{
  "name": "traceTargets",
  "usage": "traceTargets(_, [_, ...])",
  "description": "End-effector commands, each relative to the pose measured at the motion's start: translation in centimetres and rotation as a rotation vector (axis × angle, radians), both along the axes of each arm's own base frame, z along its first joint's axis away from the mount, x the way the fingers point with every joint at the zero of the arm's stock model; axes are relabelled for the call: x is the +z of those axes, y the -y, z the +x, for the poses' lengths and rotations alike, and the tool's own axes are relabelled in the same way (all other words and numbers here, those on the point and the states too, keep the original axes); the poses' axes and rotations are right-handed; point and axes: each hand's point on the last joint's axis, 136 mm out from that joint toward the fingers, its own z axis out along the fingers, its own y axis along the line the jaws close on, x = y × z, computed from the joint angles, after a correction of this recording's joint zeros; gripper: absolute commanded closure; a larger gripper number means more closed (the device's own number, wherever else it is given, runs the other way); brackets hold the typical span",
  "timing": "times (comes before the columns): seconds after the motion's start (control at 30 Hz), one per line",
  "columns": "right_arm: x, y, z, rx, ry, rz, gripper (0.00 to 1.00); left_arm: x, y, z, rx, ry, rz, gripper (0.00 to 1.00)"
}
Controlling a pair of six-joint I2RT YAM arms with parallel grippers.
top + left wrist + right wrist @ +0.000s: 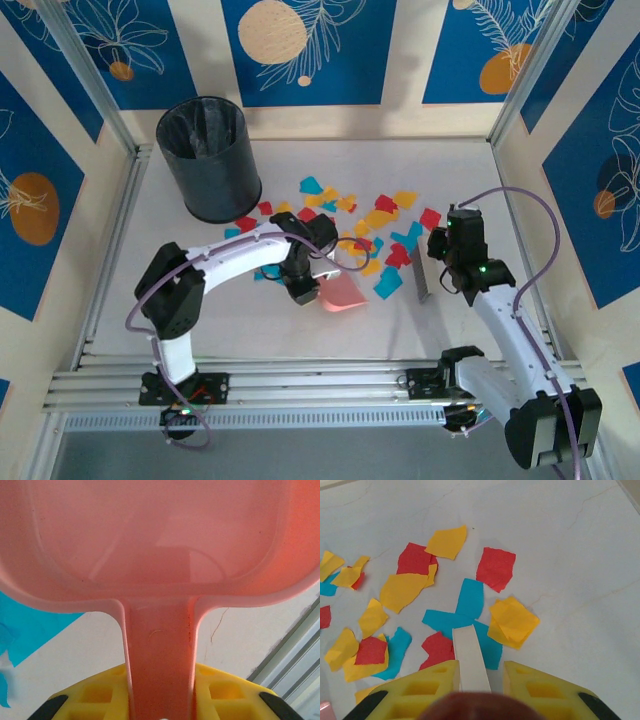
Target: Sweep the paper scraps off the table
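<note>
The left pincer (160,682) is closed narrow on the handle of a pink dustpan (160,540), with its yellow fingers (100,692) on either side. Seen from above, the pan reaches from that pincer toward 3 o'clock and sits low near the middle of the counter (250,335). The right pincer (480,677) is clamped tight on a grey sweeper (469,652), whose top shows as a thin white strip between the fingers. From above, the sweeper hangs toward 7 o'clock from this pincer.

The paper scraps (375,225) are red, yellow and blue and lie flat on the counter between the two pincers. Most are at 12 to 2 o'clock from the pan, and a few are at 10 o'clock from it, beside the left arm. None can be seen inside the pan. A black bin (210,160) stands at 10 o'clock on the counter.

The step in hand looks like lining up the tools, with sweeping not yet under way. The next move likely calls for the sweeper to come down at the 3 o'clock edge of the heap and draw the scraps toward 9 o'clock. For that, the pan's lip must rest flat on the counter, facing the heap.
</note>
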Motion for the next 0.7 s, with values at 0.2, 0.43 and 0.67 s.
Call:
traceTargets(0.2, [-1.3,-2.9,0.4,0.098,-0.019,0.118,1.00,-0.6,1.5,1.0,-0.051,0.048,0.025,1.00])
traceTargets(0.43, [-1.4,-4.3,0.9,0.152,-0.022,0.167,1.00,-1.2,2.6,1.3,-0.067,0.036,0.012,1.00])
traceTargets(0.67, [-1.3,-5.9,1.6,0.225,-0.028,0.194,1.00,-1.9,3.6,2.0,-0.069,0.038,0.005,1.00])
